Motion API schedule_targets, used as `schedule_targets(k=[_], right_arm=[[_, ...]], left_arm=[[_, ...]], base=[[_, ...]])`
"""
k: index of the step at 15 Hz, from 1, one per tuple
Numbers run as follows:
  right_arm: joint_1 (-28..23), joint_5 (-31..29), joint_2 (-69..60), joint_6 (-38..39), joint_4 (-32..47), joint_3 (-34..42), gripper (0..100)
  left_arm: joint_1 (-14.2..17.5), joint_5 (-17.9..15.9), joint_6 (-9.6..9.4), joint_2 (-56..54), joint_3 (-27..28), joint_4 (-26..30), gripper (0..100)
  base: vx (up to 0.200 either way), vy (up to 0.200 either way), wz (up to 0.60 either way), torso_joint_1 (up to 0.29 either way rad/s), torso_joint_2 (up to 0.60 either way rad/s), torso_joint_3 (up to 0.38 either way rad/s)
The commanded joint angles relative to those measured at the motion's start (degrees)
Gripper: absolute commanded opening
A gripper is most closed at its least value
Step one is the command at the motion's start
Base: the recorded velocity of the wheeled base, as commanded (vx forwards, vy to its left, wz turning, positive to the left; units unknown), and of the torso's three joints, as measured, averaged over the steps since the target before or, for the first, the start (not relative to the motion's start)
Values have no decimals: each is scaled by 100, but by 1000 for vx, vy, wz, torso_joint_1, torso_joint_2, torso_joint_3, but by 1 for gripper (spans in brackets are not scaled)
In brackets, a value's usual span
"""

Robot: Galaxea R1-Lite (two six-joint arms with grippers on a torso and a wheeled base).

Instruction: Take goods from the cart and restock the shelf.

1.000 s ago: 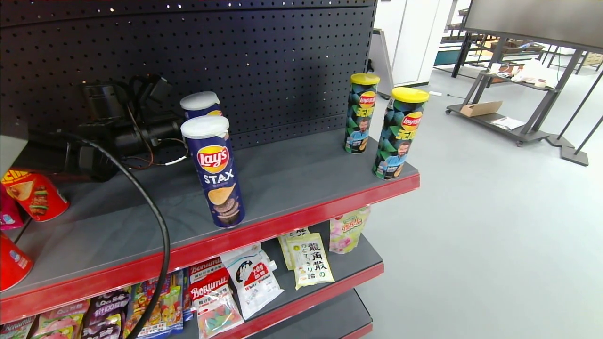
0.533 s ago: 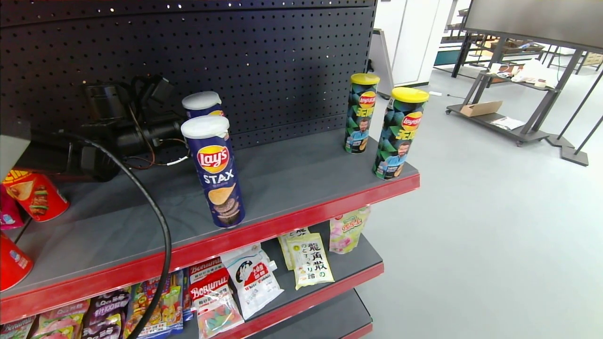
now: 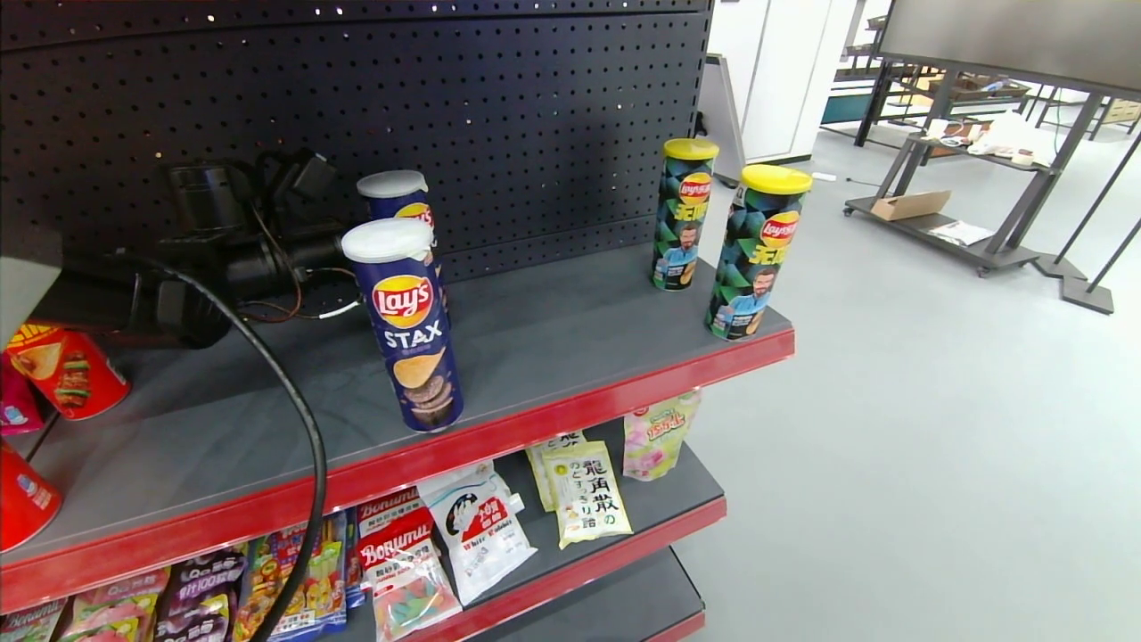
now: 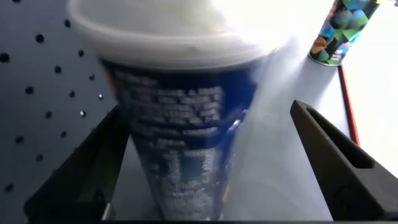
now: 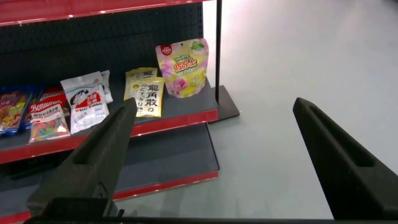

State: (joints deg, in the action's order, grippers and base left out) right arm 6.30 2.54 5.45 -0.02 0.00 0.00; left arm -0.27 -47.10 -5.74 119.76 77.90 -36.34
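Observation:
On the grey top shelf (image 3: 553, 330), a blue chips can (image 3: 397, 201) with a white lid stands at the back by the pegboard. A second blue can (image 3: 410, 339) stands in front of it. My left arm (image 3: 258, 259) lies along the back of the shelf. My left gripper (image 4: 205, 109) is open around the rear blue can (image 4: 186, 124); one finger (image 4: 93, 162) is against it and the other finger (image 4: 329, 162) is apart from it. My right gripper (image 5: 214, 102) is open with nothing in it, facing the lower shelves.
Two green cans with yellow lids (image 3: 682, 214) (image 3: 758, 254) stand at the shelf's right end. Red cans (image 3: 67, 370) sit at the left. Snack bags (image 3: 481, 526) fill the lower shelf. A black cable (image 3: 307, 446) hangs over the front edge. Open grey floor lies to the right.
The left arm and the rear blue can have shifted a little to the right along the pegboard. The other cans have not moved.

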Motion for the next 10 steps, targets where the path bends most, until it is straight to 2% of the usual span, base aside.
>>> schedule_targets(k=[1, 4, 6, 10], right_arm=[[3, 1, 9, 2, 0, 0, 100], [3, 1, 9, 2, 0, 0, 100], [3, 1, 9, 2, 0, 0, 100], [3, 1, 9, 2, 0, 0, 100]], left_arm=[[44, 0, -6, -225, -249, -5, 100], [229, 0, -23, -506, -592, -13, 100], [282, 0, -15, -559, -635, -13, 100], [537, 17, -23, -1139, -1427, -13, 100]], base=[[0, 0, 0, 0, 0, 0], [0, 0, 0, 0, 0, 0], [0, 0, 0, 0, 0, 0], [0, 0, 0, 0, 0, 0]])
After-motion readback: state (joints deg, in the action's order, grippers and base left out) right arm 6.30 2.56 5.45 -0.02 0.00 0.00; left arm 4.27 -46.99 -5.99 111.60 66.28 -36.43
